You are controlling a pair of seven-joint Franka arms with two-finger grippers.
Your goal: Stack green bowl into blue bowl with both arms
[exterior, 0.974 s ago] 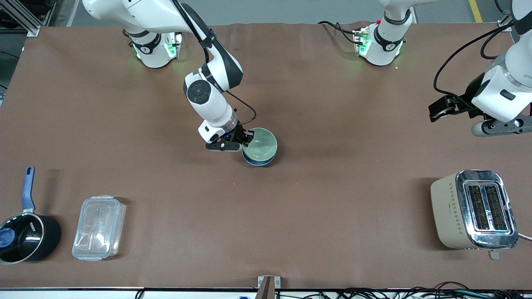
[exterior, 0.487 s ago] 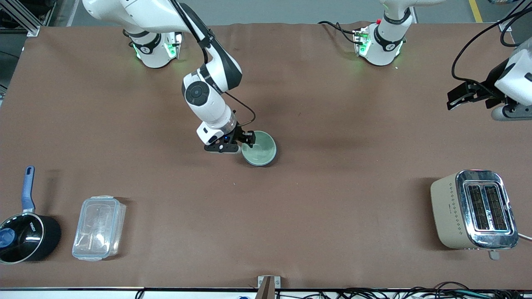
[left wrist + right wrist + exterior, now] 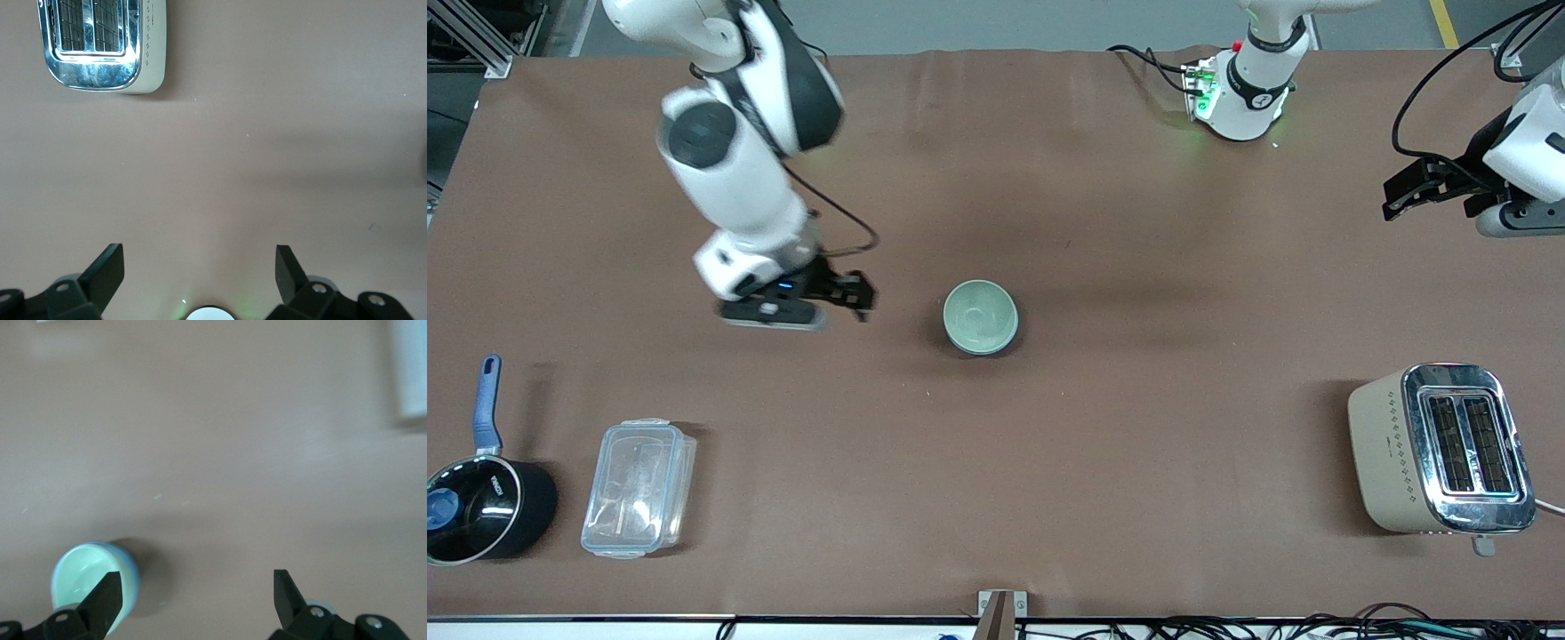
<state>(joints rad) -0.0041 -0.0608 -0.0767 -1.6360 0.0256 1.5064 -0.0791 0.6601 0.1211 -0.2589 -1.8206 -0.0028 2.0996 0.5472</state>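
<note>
The green bowl (image 3: 980,315) sits nested inside the blue bowl in the middle of the table; in the front view the green bowl covers the blue one almost fully. In the right wrist view the green bowl (image 3: 80,577) shows with the blue bowl's outside (image 3: 132,579) around it. My right gripper (image 3: 852,296) is open and empty, raised over bare table beside the bowls toward the right arm's end; its own view (image 3: 197,577) shows nothing between the fingers. My left gripper (image 3: 1398,192) is open and empty, held high at the left arm's end; its own view (image 3: 200,257) shows bare table.
A cream and chrome toaster (image 3: 1440,449) stands near the front camera at the left arm's end, also in the left wrist view (image 3: 100,43). A clear plastic container (image 3: 639,487) and a black saucepan with a blue handle (image 3: 480,502) stand near the front camera at the right arm's end.
My right gripper lowered the green bowl into the blue bowl, let go, and drew away toward the right arm's end. My left gripper moved toward its end of the table.
</note>
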